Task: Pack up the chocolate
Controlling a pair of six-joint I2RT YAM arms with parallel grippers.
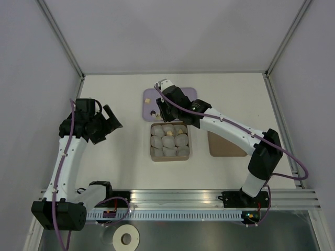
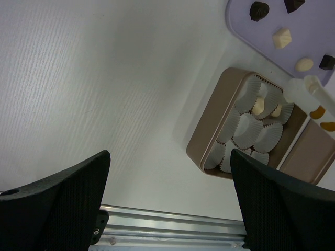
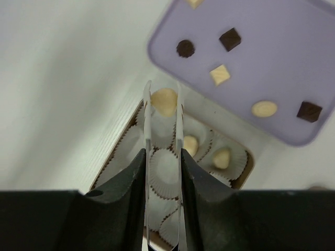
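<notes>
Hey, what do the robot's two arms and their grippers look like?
The left arm and right arm have white links, black joints and a purple cable along each. The left gripper has broad black fingers with a finely textured face. The right gripper has black fingers tipped with narrow clear plastic blades.

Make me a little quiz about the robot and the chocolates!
1. True or false: the right gripper holds a pale chocolate.
2. What colour is the tray? A purple, B green, C red.
3. Is the left gripper open or shut?
Key: 1 true; 2 A; 3 open.
</notes>
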